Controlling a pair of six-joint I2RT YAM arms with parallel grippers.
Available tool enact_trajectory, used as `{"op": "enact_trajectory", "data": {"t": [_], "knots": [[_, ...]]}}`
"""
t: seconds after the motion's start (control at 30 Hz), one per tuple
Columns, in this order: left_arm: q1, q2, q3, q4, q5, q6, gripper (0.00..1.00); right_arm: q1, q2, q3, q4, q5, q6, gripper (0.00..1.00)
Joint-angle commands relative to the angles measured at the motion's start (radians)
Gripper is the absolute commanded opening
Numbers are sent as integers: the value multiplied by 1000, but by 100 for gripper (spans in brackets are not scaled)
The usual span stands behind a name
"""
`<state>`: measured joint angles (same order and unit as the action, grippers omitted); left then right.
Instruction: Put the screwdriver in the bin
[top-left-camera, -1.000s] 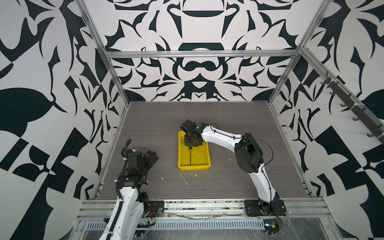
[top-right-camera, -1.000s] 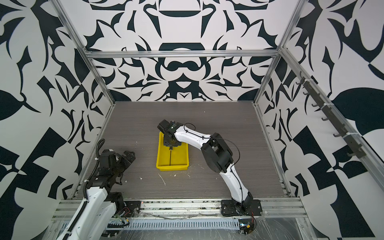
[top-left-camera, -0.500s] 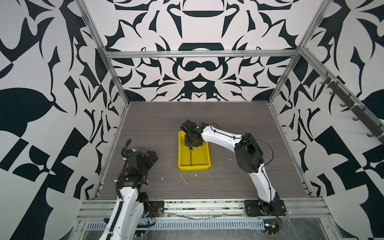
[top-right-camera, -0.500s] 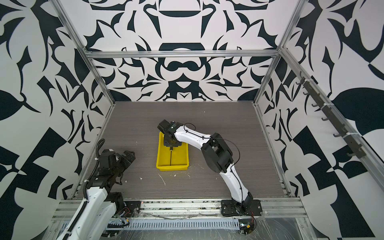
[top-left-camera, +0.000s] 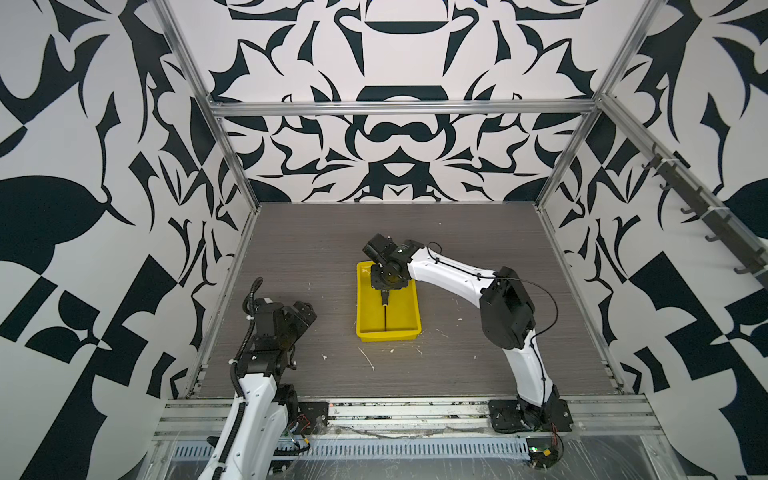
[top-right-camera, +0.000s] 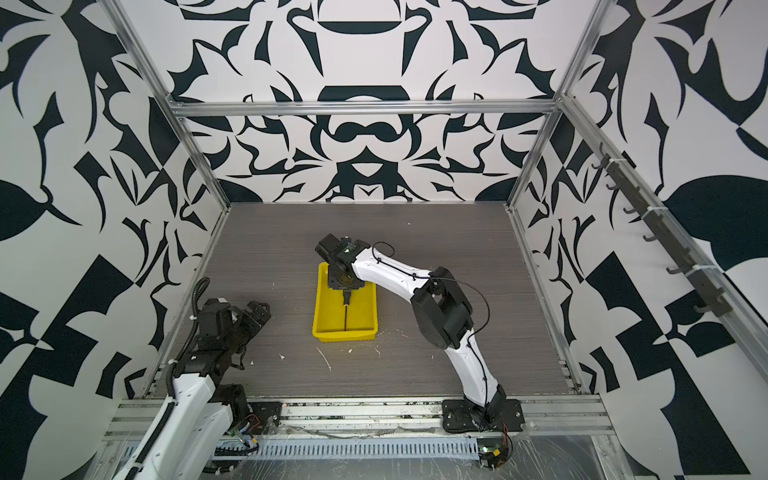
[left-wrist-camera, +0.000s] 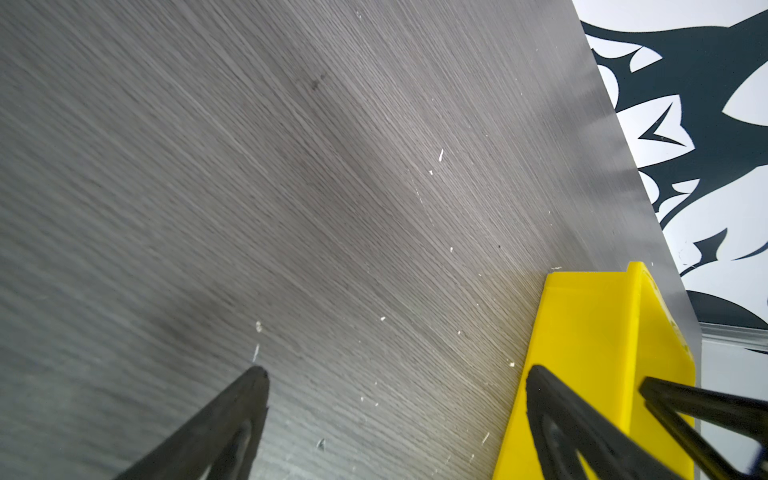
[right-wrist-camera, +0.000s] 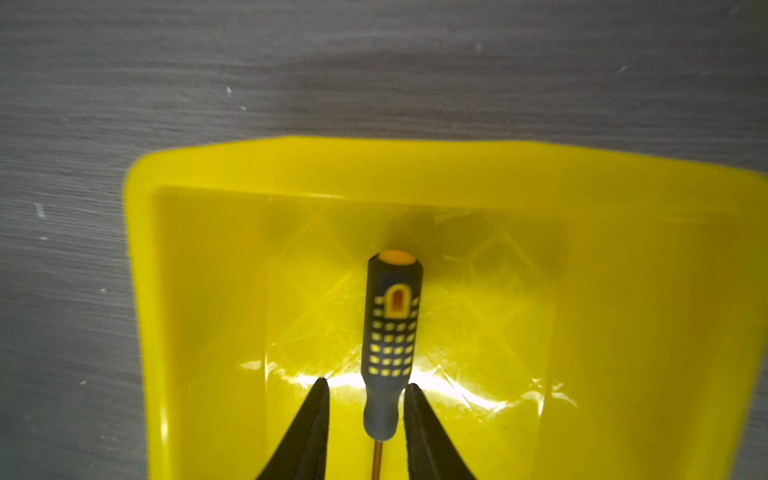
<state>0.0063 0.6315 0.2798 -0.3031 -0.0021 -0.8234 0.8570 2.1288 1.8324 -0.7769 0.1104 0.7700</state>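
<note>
Right gripper fingers stand slightly parted astride the handle of the screwdriver, which lies inside the yellow bin; left gripper, spread wide, holds nothing

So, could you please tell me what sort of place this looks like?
Probably a robotics lab test cell: black-and-white patterned wall panels in a silver aluminium frame enclose a grey wood-grain tabletop, with a white left arm and right arm bolted to the front rail.
</note>
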Motion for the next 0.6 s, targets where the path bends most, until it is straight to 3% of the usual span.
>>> {"op": "enact_trajectory", "data": {"t": [0.0,0.2,0.33,0.43,0.57], "knots": [[2,1,20,-1,6,-12,99,0,-118,13,-38,108,-27,35],[3,14,18,12,8,-13,99,0,-331,-69,-102,322,-104,36],[3,41,27,12,13,-11,99,-2,-533,-274,-80,555,-165,38],[3,56,30,15,12,-11,99,-3,-682,-473,-9,759,-211,45],[2,64,34,15,12,-11,99,-1,-867,-693,106,881,-297,51]]}}
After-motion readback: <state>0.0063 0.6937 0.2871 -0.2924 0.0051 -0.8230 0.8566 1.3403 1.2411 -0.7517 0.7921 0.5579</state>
